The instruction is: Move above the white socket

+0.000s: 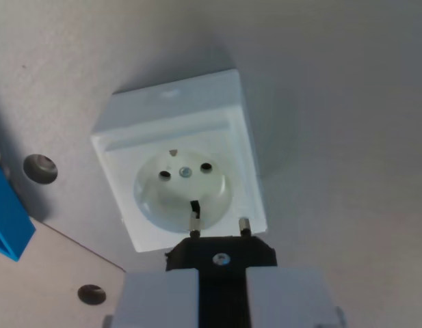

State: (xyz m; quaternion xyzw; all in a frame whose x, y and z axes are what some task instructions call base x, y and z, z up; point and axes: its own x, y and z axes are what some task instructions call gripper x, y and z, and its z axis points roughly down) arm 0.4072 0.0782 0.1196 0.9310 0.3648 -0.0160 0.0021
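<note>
The pale two-fingered gripper is clenched on a black two-pin plastic plug, near the square white plastic wall socket. In my judgement, the pins need centring over the socket's round recess, level and aligned with its two holes.

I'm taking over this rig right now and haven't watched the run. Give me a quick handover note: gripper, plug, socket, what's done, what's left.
Gripper: shut on the black plug, held between the two pale fingers at the bottom of the wrist view.
Plug: its two metal pins point toward the socket, tips over the lower edge of its face.
White socket: sits on the grey surface, holes visible, nothing inserted.
Done: plug grasped, brought close.
Left: centre over the socket's round recess; pins look offset toward its lower edge.
</note>
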